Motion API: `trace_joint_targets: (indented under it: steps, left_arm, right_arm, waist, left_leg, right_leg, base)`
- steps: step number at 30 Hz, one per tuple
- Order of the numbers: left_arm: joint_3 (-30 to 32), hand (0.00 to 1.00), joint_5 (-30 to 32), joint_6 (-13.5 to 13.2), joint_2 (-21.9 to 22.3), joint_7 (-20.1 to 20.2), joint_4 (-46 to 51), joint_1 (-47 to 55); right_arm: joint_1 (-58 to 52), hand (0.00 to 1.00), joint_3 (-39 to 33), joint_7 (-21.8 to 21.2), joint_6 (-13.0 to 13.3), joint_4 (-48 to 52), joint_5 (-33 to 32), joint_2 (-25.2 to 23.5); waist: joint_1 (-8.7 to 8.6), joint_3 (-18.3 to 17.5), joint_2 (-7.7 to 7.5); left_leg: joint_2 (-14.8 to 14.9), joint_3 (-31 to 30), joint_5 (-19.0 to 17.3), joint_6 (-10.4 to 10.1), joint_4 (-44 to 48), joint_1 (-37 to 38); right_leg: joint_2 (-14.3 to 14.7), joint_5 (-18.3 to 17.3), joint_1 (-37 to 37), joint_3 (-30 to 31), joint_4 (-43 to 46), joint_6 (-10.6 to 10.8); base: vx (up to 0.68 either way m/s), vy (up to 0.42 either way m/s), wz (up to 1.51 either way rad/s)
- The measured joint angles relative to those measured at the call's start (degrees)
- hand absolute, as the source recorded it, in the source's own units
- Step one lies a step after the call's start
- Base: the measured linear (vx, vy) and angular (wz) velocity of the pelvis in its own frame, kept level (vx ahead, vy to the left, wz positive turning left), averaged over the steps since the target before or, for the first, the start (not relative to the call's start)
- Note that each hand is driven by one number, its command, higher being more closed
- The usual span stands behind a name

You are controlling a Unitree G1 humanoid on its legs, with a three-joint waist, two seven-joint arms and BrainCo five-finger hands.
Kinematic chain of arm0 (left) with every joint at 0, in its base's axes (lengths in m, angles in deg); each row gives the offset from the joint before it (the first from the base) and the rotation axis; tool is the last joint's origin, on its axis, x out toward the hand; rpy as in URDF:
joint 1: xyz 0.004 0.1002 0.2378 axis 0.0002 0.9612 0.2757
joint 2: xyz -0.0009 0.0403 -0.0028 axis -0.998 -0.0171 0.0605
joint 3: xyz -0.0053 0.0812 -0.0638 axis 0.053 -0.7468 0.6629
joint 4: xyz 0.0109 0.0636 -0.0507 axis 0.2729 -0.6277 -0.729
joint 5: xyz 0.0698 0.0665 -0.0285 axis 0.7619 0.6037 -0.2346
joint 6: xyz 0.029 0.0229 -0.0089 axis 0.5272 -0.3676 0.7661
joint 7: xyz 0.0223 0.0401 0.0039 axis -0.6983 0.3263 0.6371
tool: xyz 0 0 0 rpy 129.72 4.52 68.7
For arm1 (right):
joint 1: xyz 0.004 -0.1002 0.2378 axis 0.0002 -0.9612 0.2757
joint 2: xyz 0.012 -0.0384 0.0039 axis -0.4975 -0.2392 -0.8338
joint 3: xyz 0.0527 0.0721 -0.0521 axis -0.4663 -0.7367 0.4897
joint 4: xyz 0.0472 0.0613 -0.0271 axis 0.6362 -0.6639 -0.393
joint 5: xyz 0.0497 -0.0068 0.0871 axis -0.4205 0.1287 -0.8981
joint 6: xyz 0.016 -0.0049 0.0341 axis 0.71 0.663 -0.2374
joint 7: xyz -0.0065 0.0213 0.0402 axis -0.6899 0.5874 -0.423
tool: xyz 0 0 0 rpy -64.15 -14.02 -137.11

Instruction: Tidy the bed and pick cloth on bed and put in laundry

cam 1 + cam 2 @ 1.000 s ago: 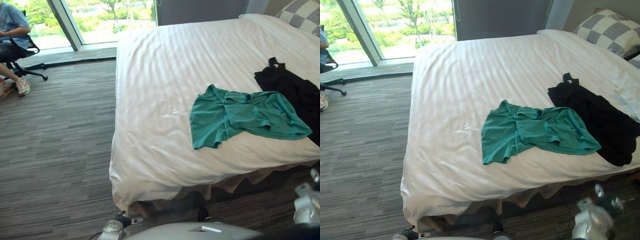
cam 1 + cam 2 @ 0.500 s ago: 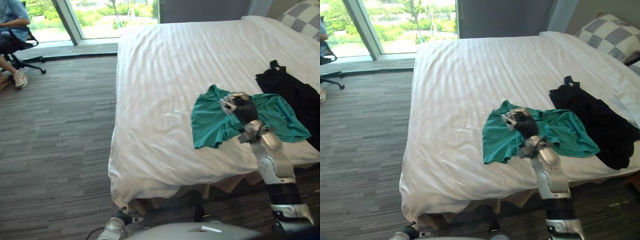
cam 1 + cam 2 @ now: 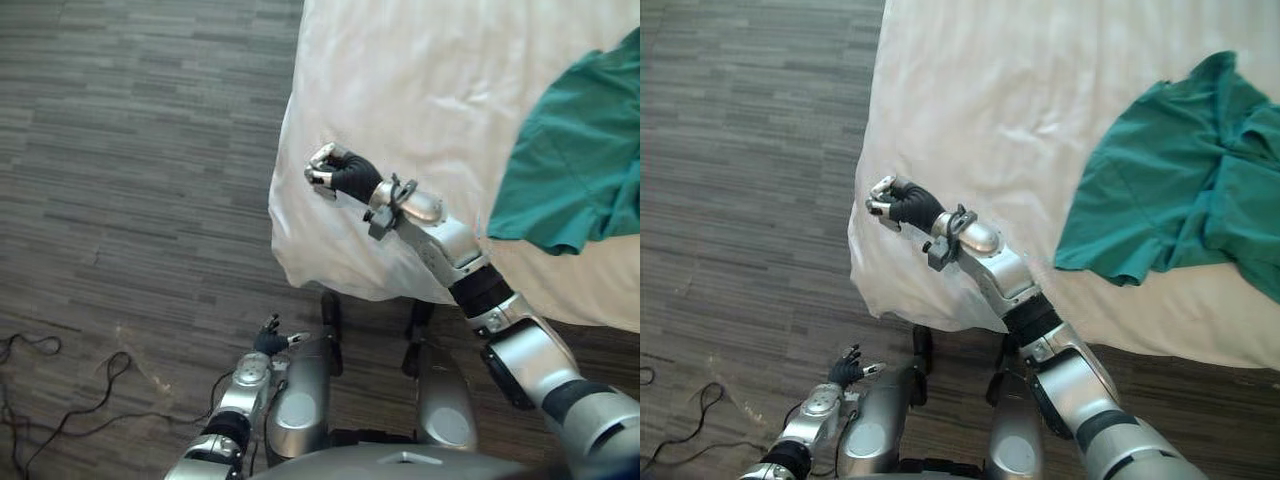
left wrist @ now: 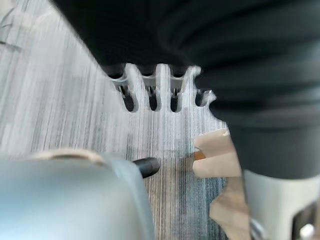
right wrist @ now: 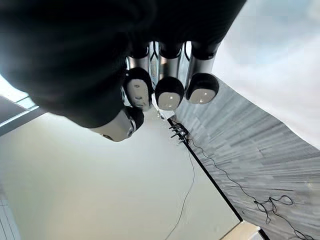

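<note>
Downward look at the near corner of the bed [image 3: 400,80], with the white sheet draped over both edges toward the grey carpet floor [image 3: 130,150]. Raised over the left edge of that corner: right hand [image 3: 335,172], fingers curled inward, nothing in them. Farther right on the sheet, well apart from that hand: teal cloth [image 3: 575,170], crumpled, lower hem near the foot edge but not over it. Low above the carpet, short of the foot edge: left hand [image 3: 268,340], fingers loosely spread, holding nothing. Wide stretch of carpet left of the bed.
</note>
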Motion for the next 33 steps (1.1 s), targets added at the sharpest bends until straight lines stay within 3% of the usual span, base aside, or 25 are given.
trace_joint_targets:
  steps: [4, 10, 14, 17, 20, 25, 27, 30, 33]
  left_arm:
    - [-2.08, 0.0, -0.02, -0.14, 1.43, -0.15, -0.15, -1.98]
    - [-6.07, 0.0, -0.74, -0.31, 2.63, -0.19, -2.5, -4.61]
    - [-6.16, 0.0, -1.13, -1.33, 3.12, -0.22, -2.95, -4.61]
    - [-6.22, 0.0, -1.14, -2.31, 3.16, -0.36, -3.96, -4.95]
    - [-6.34, 0.0, -1.14, -2.33, 3.17, -1.12, -5.21, -5.76]
    - [-6.75, 0.0, -1.2, -2.2, 3.23, -1.46, -5.5, -5.65]
    - [-7.81, 0.0, -1.18, -2.32, 3.27, -1.48, -5.68, -5.5]
    - [-7.75, 0.0, -1.08, -3.65, 3.32, -1.3, -5.66, -4.43]
    - [-5.74, 0.0, -0.98, -5.03, 3.31, -1.15, -5.5, -3.22]
  right_arm:
    - [-0.06, 1.0, 1.82, 1.16, -1.05, -1.23, -0.02, -0.07]
    - [-0.12, 1.0, 1.7, 2.26, -0.69, -8.68, -0.44, -2.05]
    - [-0.97, 1.0, 1.62, -0.42, 1.68, -16.5, -2.98, -3.46]
    - [-4.25, 1.0, 0.98, -3.9, 2.23, -18.91, -2.97, -3.55]
    - [-9.23, 1.0, 0.18, -4.28, 2.17, -24.48, -2.82, -3.85]
    - [-14.27, 1.0, -7.5, 0.77, 2.78, -36.53, -2.26, 0.74]
    - [-13.57, 1.0, -14.27, 3.24, 6.09, -39.64, -2.84, 4.55]
    - [-14.13, 1.0, -23.47, 5.06, 8.43, -44.67, -5.48, 9.0]
    - [-14.87, 1.0, -31.64, 6.77, 8.79, -46.95, -10.49, 11.01]
  waist:
    - [1.44, 0.42, 2.35]
    - [1.94, 0.35, 5.93]
    - [1.92, 0.16, 6.22]
    - [1.72, 0.16, 6.23]
    - [1.19, 0.15, 6.23]
    - [0.37, 0.15, 6.23]
    - [0.06, 0.14, 6.24]
    - [-0.11, -0.16, 6.69]
    - [-1.36, -0.16, 6.69]
  left_leg:
    - [-0.38, -1.01, 0.56, 0.8, 0.7, -4.04]
    - [-0.78, -2.58, 2.15, 0.85, 0.4, -7.49]
    - [-0.84, -2.94, 3.24, 0.7, -0.46, -7.81]
    - [-0.98, -2.95, 3.37, 0.79, -0.51, -7.83]
    - [-1.03, -2.65, 3.62, 1.08, -1.42, -7.79]
    - [-1.59, -1.15, 4.31, 1.37, -2.48, -7.27]
    - [-1.78, -0.33, 4.31, 1.37, -2.6, -6.34]
    - [-2.08, -0.03, 4.46, 1.41, -3.22, -5.7]
    - [-2.02, 0.01, 4.76, 1.45, -3.47, -5.62]
  right_leg:
    - [-0.56, -0.08, -3.4, -0.91, 0.9, -0.08]
    - [-1.22, -0.46, -7.05, -2.07, 2.84, -0.56]
    - [-1.34, -0.43, -7.66, -2.4, 3.13, -0.65]
    - [-1.59, -0.28, -7.58, -2.62, 3.1, -0.62]
    - [-1.83, 0.11, -7.7, -2.54, 2.51, -0.45]
    - [-2.38, 0.49, -8.51, -1.6, 2.46, -0.22]
    - [-2.53, 0.49, -8.45, -0.74, 2.87, -0.22]
    - [-2.45, 0.58, -8.3, -0.25, 2.86, -0.16]
    - [-2.31, 1.11, -8.06, -0.14, 2.14, -0.2]
  base:
    - [-0.06, 0.007, 0.18]
    - [-0.07, -0.016, 0.14]
    - [-0.05, -0.024, 0.07]
    - [-0.02, -0.005, 0.02]
    - [0.0, 0.0, 0.0]
    - [0.02, 0.002, -0.1]
    - [0.01, 0.002, -0.2]
    - [-0.02, 0.0, -0.11]
    - [-0.01, -0.005, -0.01]
